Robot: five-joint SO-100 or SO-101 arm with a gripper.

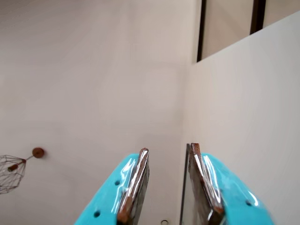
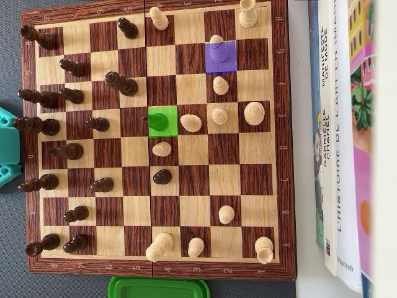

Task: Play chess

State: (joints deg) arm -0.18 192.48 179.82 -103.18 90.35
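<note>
In the overhead view the wooden chessboard fills the picture. Dark pieces stand mostly on its left half and light pieces mostly on its right. One square is tinted green, with a dark piece standing on it. Another square is tinted purple and holds a piece. A turquoise part of the arm shows at the left edge, off the board. In the wrist view my gripper points at bare walls. Its fingers are apart with nothing between them; no board or piece shows there.
Books lie right of the board in the overhead view. A green container sits below the board's bottom edge. The wrist view shows a room corner, a wire lamp at the left and dark window frames at the top right.
</note>
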